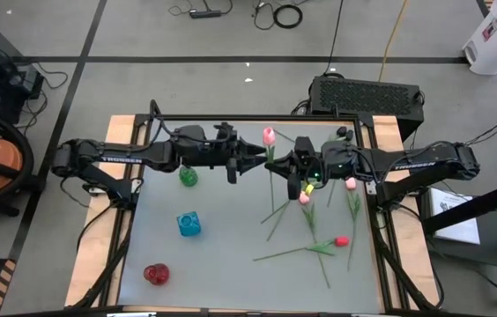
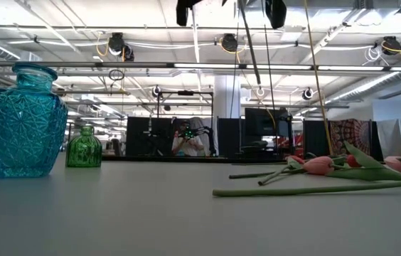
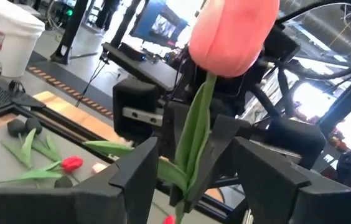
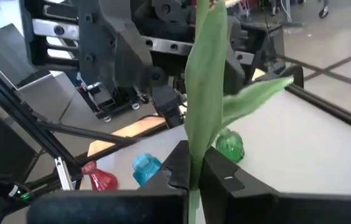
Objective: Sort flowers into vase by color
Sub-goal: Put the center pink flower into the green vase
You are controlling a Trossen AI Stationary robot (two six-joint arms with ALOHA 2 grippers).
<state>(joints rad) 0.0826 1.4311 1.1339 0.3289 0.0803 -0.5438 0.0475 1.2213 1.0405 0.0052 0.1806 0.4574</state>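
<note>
High view: a pink tulip [image 1: 269,136] is held above the desk [image 1: 231,264] at upper centre of the frame, its stem clamped by the right pincer [image 1: 289,165], while the left pincer [image 1: 250,162] stands wide around it. The handover is best finished by closing the left pincer on the stem, then opening the right. The long axis is near upright, bud uppermost.

Grey concrete floor [image 1: 143,35] ran around the table, crossed by dark tape lines. Cables [image 1: 279,13] lay loose at the far side; a white bucket [image 1: 493,40] stood far right. Ceiling [image 2: 79,21] was open, pipes and strip lights. Dark monitors [image 2: 261,128], possibly partitions, lined the far wall.
</note>
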